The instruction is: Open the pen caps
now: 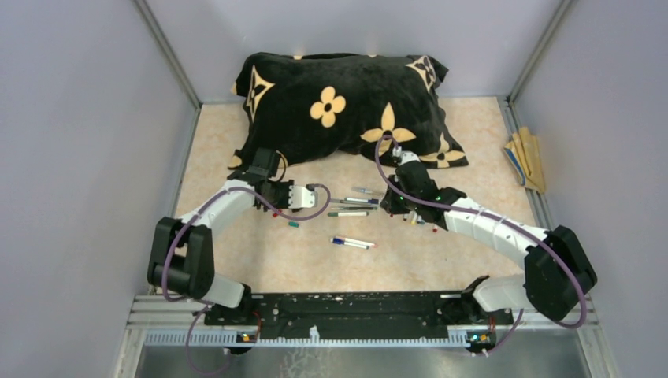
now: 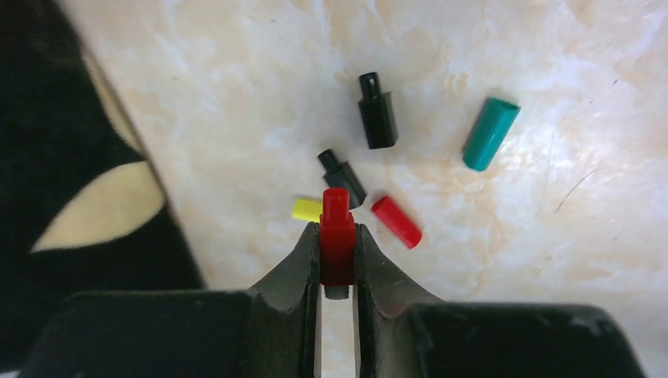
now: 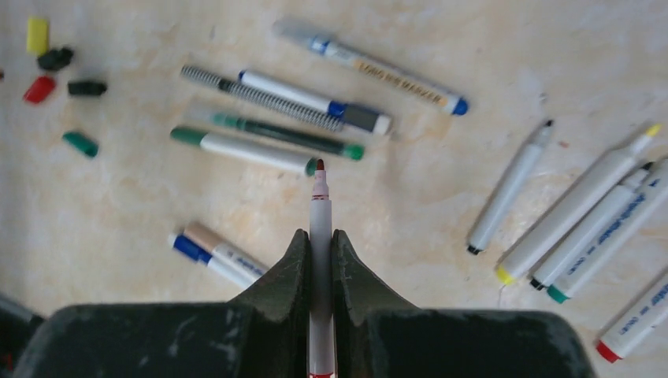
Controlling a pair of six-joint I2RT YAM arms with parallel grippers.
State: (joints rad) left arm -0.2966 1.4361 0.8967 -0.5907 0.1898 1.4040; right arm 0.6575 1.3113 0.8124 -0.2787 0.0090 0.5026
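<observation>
Marbled beige surface [image 1: 441,260], grey walls on three sides. A black pillow [image 1: 339,102] with tan flowers lies along the far edge.

Left tool [image 2: 337,230]: clamped on a red cap [image 2: 335,206], left of the surface's centre. The cap lies lengthwise between the pads, and its far end sticks out past them.

Loose caps lie flat just beyond it:
- yellow cap [image 2: 306,209], partly hidden behind the held one
- near black cap [image 2: 343,173]
- far black cap [image 2: 377,118]
- second red cap [image 2: 396,221]
- green cap [image 2: 490,134], a little apart from the rest

Right tool [image 3: 320,236]: pressed together on a white pen [image 3: 320,206], right of centre. The pen's reddish tip is bare. The rear of the barrel is cut off at the bottom of the wrist view.

Centre of surface: a cluster of pens [image 3: 252,151] lies side by side with caps on. Whether one striped piece among them is a pen, cannot tell. A blue-ended pen [image 3: 217,253] lies beside another, nearer the near edge.

Right of the held pen: a row of uncapped pens [image 3: 575,209] with bare tips, several cut off by the frame.

Right edge: a tan bundle [image 1: 526,157], too small to make out.
</observation>
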